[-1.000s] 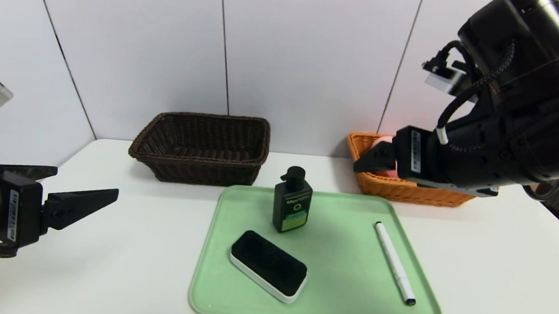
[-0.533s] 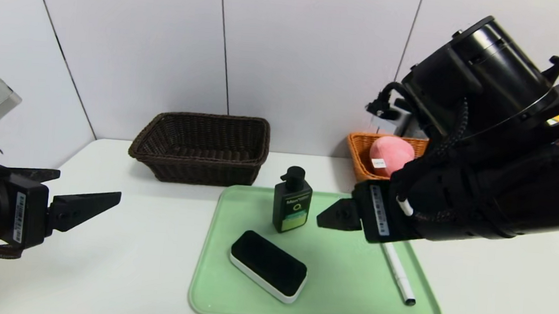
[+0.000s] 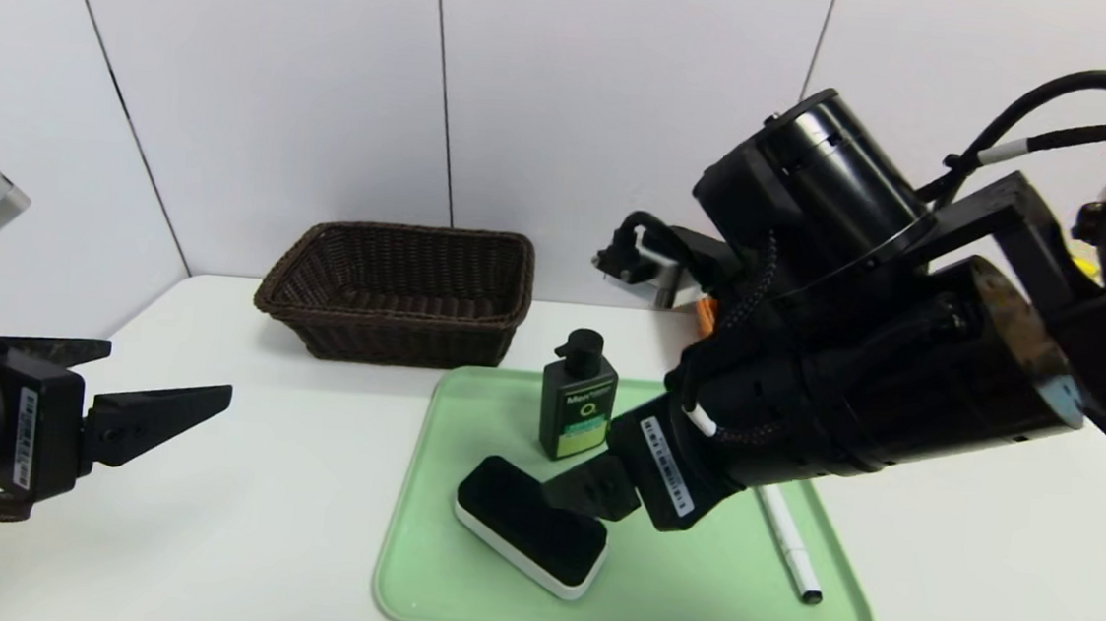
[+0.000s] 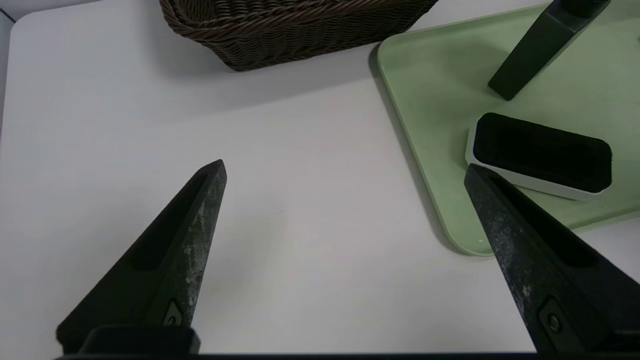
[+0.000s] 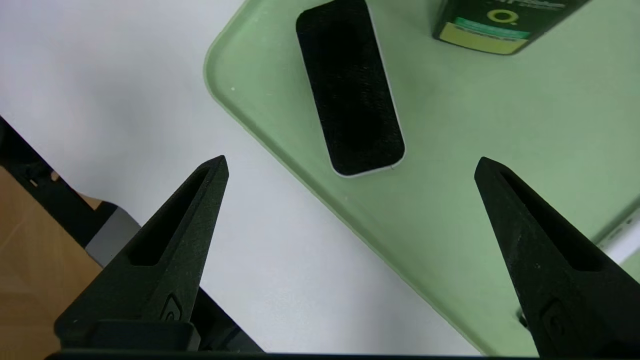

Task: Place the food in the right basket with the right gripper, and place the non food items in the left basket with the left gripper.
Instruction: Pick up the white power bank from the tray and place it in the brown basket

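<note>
left claw (image 3: 160, 408) hung open over bare surface (image 4: 300, 240), left of tray (image 3: 688, 607) | brown basket (image 3: 397, 288) behind, empty | eraser (image 3: 531, 526), bottle (image 3: 577, 401), pen (image 3: 786, 541) on tray | right claw (image 5: 350, 165) open above eraser | advice: right claw should take eraser across its narrow width.

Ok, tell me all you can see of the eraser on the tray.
The eraser is an oblong block with rounded corners: a black, felt-looking top on a white base. It lies flat, black side up, askew on the green tray, in front of the pump bottle and apart from it. The open right claw hangs above it; contact cannot be told.
</note>
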